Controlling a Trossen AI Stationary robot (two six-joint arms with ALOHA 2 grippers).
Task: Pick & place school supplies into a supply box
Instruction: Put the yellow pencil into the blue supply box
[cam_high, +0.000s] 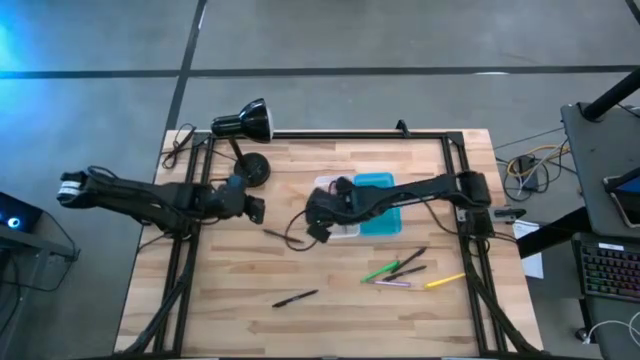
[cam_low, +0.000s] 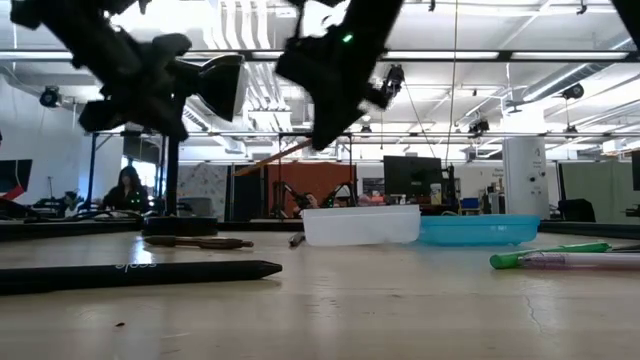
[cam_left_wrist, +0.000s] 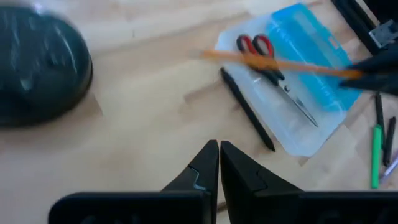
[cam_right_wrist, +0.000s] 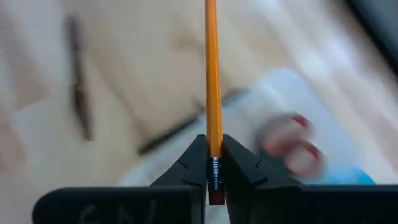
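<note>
R gripper (cam_right_wrist: 213, 163) w/ orange pencil (cam_right_wrist: 213, 74), label unreadable

scissors (cam_right_wrist: 292, 146) blurred | supply box (cam_high: 385, 222) partly under right arm

Open-plan lab: exposed ceiling ducts (cam_low: 240, 25), monitors (cam_low: 412, 175) on benches, cabled keyboard (cam_high: 606, 270) beside robot table (cam_high: 330, 310).
</note>
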